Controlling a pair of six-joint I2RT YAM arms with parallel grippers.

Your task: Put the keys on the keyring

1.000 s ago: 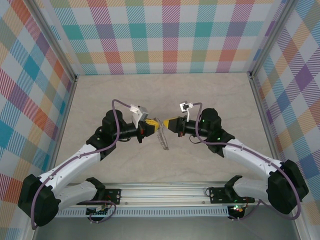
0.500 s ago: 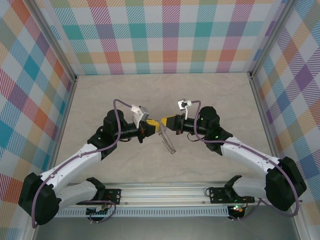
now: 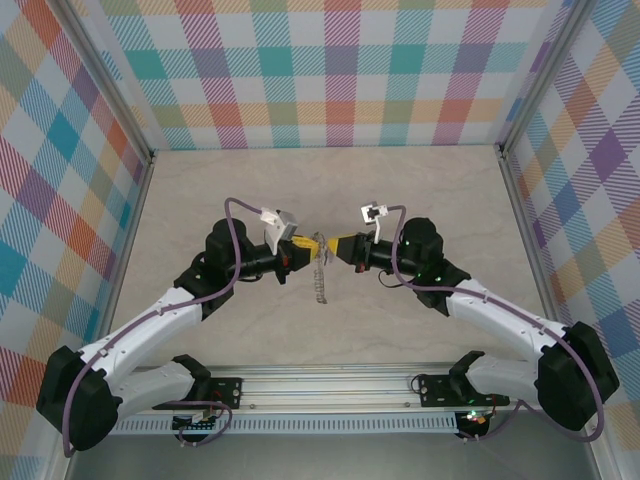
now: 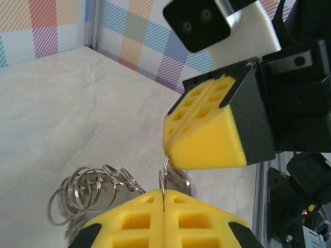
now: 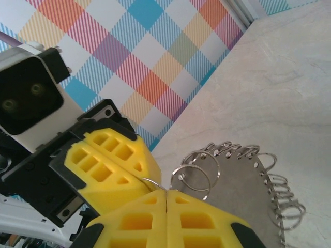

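Note:
The keyring [image 3: 320, 276] hangs above the table between both grippers, a flat silver disc [image 5: 243, 181] edged with small wire loops [image 4: 88, 186]. My left gripper [image 3: 302, 246] is shut, with one thin loop [image 4: 163, 178] pinched in its yellow pads. That same loop runs up into my right gripper [image 3: 334, 247], which is shut tip to tip against the left one. The key [image 4: 187, 185] shows as a sliver of metal with a lilac edge just behind that loop, between the two sets of pads. I cannot tell what holds it. In the right wrist view my right gripper [image 5: 166, 194] meets the left pads [image 5: 111, 165].
The pale marbled tabletop [image 3: 320, 190] lies under the hanging keyring. Checked walls [image 3: 340, 70] close in the back and both sides. A metal rail [image 3: 330, 385] with the arm bases runs along the near edge.
The right gripper pushed left toward the left gripper, then eased back right. The hanging keyring swung out to the lower right and now hangs nearly straight down. The left gripper stayed put.

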